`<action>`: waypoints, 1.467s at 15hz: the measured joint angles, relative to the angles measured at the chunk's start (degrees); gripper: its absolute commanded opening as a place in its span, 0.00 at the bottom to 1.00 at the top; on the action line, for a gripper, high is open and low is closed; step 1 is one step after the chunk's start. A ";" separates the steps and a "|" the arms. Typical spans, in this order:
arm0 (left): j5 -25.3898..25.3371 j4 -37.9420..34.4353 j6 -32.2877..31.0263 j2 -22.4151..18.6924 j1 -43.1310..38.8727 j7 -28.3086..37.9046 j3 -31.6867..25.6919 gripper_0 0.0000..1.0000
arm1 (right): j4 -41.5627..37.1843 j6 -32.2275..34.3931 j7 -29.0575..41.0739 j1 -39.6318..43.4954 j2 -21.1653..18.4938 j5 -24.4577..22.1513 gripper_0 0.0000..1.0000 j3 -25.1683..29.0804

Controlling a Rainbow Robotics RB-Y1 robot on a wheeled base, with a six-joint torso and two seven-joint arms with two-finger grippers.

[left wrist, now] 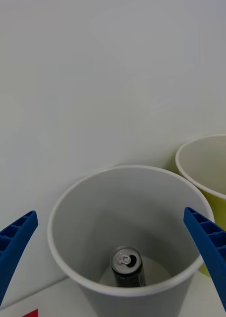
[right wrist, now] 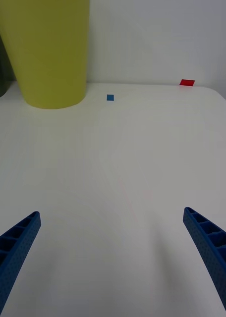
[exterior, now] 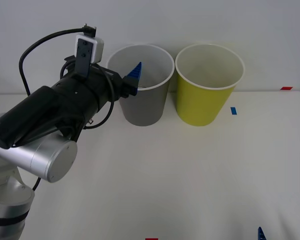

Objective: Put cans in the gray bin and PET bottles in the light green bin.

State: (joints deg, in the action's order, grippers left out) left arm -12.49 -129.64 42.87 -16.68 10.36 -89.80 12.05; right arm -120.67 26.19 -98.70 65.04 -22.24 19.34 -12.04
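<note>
Hovering at the near-left rim of the gray bin, the left gripper is holding its blue ribbed fingers spread wide with nothing between them. In the left wrist view the two fingers are sitting at either side of the gray bin's white rim, and the bin's pale inside is lying open to the camera. The can is standing upright on the floor of the gray bin, its silver top and pull tab facing up, its dark body close to the near inner wall.

Just beside the gray bin, on its right, the light green bin is standing upright on the white table, the two rims nearly touching. A small blue marker is lying on the table beyond the light green bin, on the side away from the gray bin, and a red marker is lying farther out the same way, near the table's back edge.

The right gripper is waiting low over bare table, well apart from the gray bin and on the light green bin's side, its fingers likewise spread wide and gripping nothing.
</note>
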 measured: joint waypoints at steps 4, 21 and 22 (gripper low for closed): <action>-0.29 -10.76 0.00 -4.12 -14.20 0.04 0.62 1.00 | 0.00 0.00 0.00 0.00 0.00 0.00 1.00 0.00; 0.01 -4.18 -30.57 -6.54 -43.34 -1.85 2.99 1.00 | 0.00 0.00 0.00 0.00 0.00 0.00 1.00 0.00; 0.46 -3.54 -31.32 -7.07 -44.95 -1.89 3.10 1.00 | 0.00 0.00 0.00 0.00 0.00 0.00 1.00 0.00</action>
State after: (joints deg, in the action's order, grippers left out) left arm -12.04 -133.18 11.55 -23.74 -34.60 -91.68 15.15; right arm -120.67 26.19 -98.70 65.04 -22.24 19.34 -12.04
